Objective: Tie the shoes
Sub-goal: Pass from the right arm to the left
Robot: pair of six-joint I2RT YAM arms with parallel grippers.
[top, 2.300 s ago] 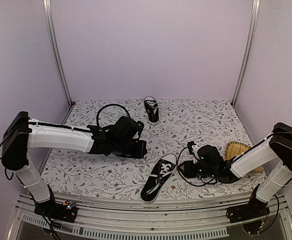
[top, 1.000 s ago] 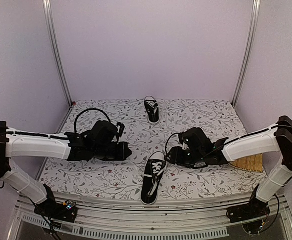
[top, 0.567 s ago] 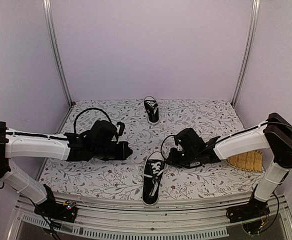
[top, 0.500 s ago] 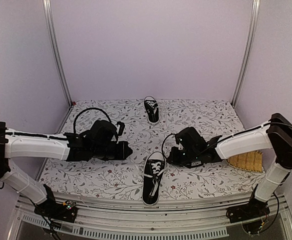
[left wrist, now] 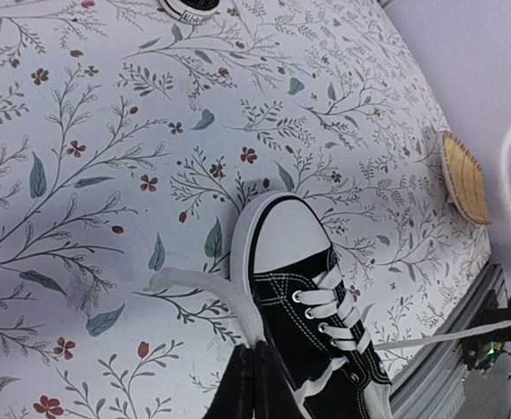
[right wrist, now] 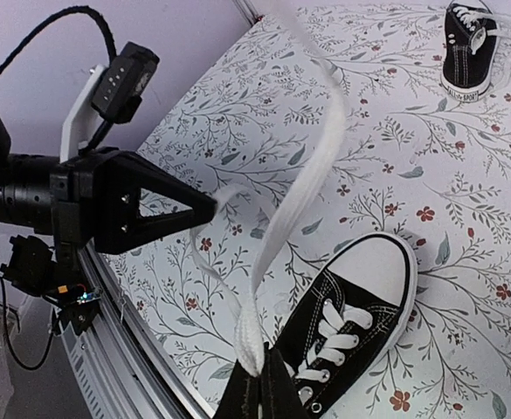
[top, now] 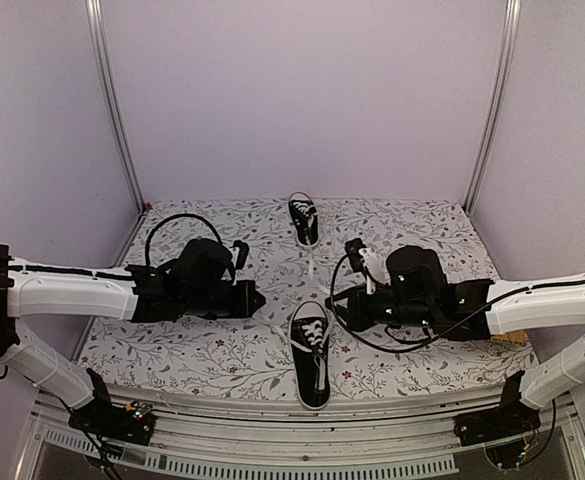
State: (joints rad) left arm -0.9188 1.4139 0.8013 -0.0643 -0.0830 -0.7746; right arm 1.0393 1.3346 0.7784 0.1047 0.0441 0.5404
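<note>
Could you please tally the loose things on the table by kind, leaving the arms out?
Black sneakers: 2, the near sneaker and the far sneaker
Woven mat: 1
Total: 3

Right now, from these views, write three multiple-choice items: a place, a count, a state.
1. The far shoe lies: A) by the back wall B) at the front edge C) under the left arm.
2. Shoes on the table: A) one B) two C) three.
3. The right gripper is: A) wide open B) shut on a white lace C) shut on a toe cap.
Key: 1 A, it sits just before that wall; 2 B, near shoe plus far one; 3 B, lace runs out of its closed jaws.
</note>
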